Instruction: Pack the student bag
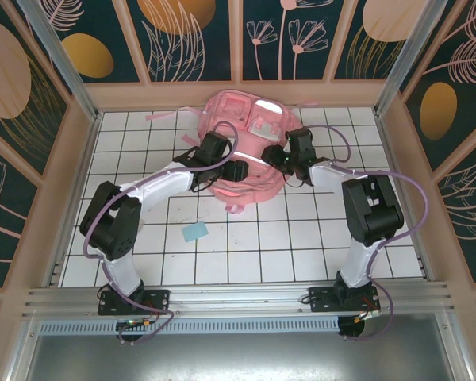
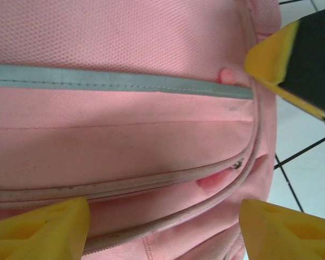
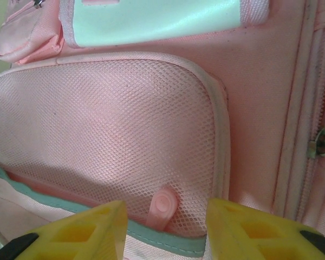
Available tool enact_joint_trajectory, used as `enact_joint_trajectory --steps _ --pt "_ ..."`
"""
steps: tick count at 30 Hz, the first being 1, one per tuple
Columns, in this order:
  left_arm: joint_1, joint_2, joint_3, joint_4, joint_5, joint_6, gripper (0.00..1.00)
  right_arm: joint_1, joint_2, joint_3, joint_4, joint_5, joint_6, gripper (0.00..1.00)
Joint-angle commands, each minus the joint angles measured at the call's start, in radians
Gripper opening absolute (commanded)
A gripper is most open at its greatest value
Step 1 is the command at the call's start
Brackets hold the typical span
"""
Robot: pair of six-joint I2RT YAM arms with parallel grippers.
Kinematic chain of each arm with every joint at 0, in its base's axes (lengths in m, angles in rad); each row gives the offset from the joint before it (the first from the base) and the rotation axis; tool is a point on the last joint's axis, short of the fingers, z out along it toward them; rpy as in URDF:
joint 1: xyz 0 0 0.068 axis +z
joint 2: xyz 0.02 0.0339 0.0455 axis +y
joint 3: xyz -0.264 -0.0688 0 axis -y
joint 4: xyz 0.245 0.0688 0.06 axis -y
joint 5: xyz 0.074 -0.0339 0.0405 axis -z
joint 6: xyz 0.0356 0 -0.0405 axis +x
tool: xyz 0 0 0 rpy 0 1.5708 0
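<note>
the student bag (image 1: 242,111), a large soft pink backpack, lies flat at the far middle of the white tiled table (image 1: 301,246). from overhead i see both my arms reaching in over its near half. the left gripper (image 1: 238,170) is over the bag's left side and the right gripper (image 1: 276,156) over its right side, the two near each other.

through the left wrist camera, the student bag (image 2: 124,32) shows as woven pink fabric spread beneath the left gripper (image 2: 165,216). its two yellow fingers (image 2: 43,230) stand wide apart with nothing pinched. a curved zip seam (image 2: 124,187) runs across the gap between them. farther out from the fingers, a grey reflective strip (image 2: 124,80) crosses the fabric. in the upper right corner a yellow-and-black piece (image 2: 292,49) sits over the bag's edge; i cannot tell what it is.

through the right wrist camera, the bag's mesh pocket (image 3: 108,124) lies just ahead of the right gripper (image 3: 165,214). its yellow fingers (image 3: 86,233) are parted by a moderate gap. a small pink tab (image 3: 165,201) at the pocket's lower edge lies in that gap, and as far as i can see it touches neither finger. beyond the pocket is a pale mint glossy panel (image 3: 151,21). off to the right a metal zip pull (image 3: 320,143) hangs on a zip line.

on the tiles nearer the arm bases, well apart from the bag, lies a small light-blue slip (image 1: 195,232).
</note>
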Motion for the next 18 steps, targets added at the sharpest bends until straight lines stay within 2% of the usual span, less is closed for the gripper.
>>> enact_joint_trajectory --steps 1,9,18 --pt "-0.001 0.043 0.014 0.0 -0.015 0.014 0.73 -0.001 -0.034 -0.016 -0.029 0.099 -0.011 0.44" --pt "-0.001 0.07 -0.006 0.019 0.0 -0.005 0.73 0.003 -0.006 0.003 -0.023 0.079 -0.024 0.47" --pt "-0.001 0.052 -0.02 0.023 0.012 -0.004 0.73 0.036 0.104 0.075 0.024 -0.013 0.004 0.33"
